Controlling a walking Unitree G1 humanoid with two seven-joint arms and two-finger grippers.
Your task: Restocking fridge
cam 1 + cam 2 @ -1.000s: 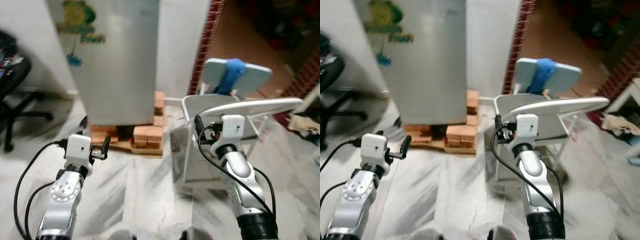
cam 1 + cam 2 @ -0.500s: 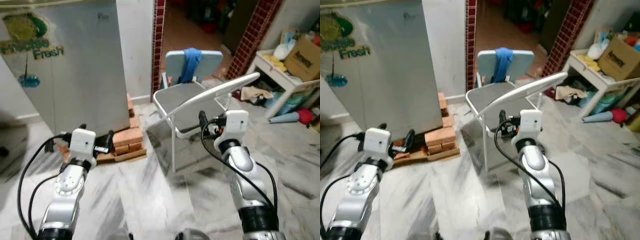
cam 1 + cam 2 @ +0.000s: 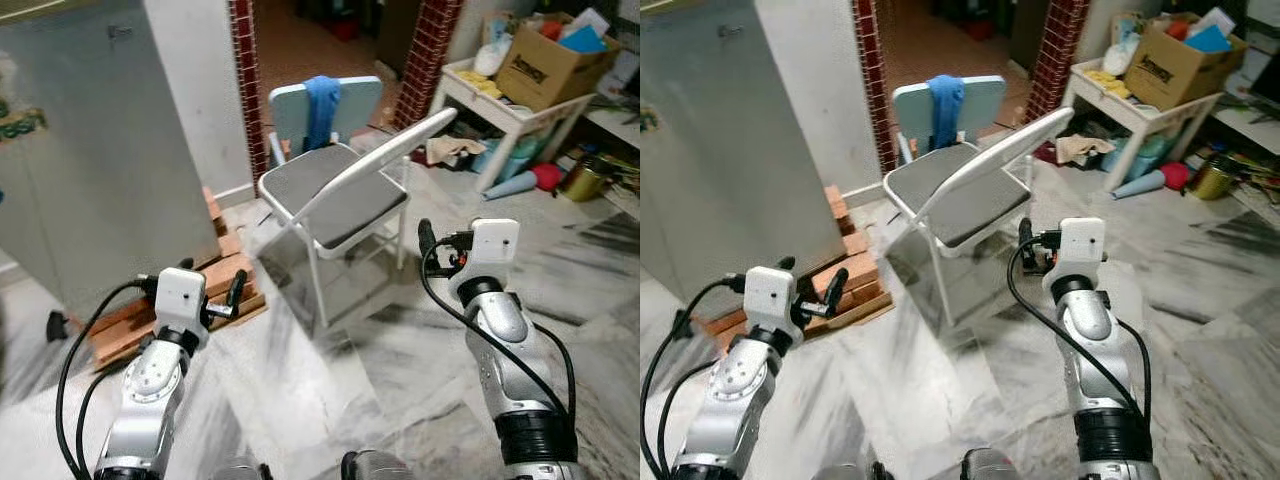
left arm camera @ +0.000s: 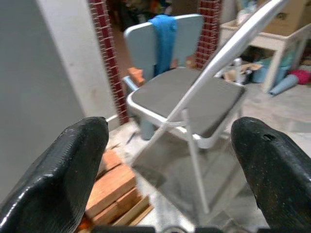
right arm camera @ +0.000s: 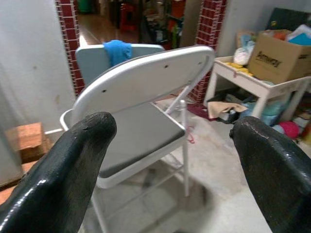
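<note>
The grey fridge (image 3: 90,170) stands at the left with its door closed, raised on bricks and a wooden pallet (image 3: 215,275). My left gripper (image 4: 170,131) is held out low in front of me, open and empty, with its fingers (image 3: 237,288) near the pallet's corner. My right gripper (image 5: 172,131) is open and empty too, held up to the right of a white folding chair (image 3: 335,190) that stands between the arms. One of its fingers (image 3: 425,236) shows beside the wrist box.
A pale blue chair with a blue cloth (image 3: 322,95) over its back stands behind the folding chair, in a brick-edged doorway. At the far right is a white table (image 3: 500,110) with a cardboard box (image 3: 548,65) and clutter around it. The floor is marble.
The camera has swung right: the fridge has slid to the picture's left, the folding chair is now central and the cluttered table has come into view. Both arms keep their pose.
</note>
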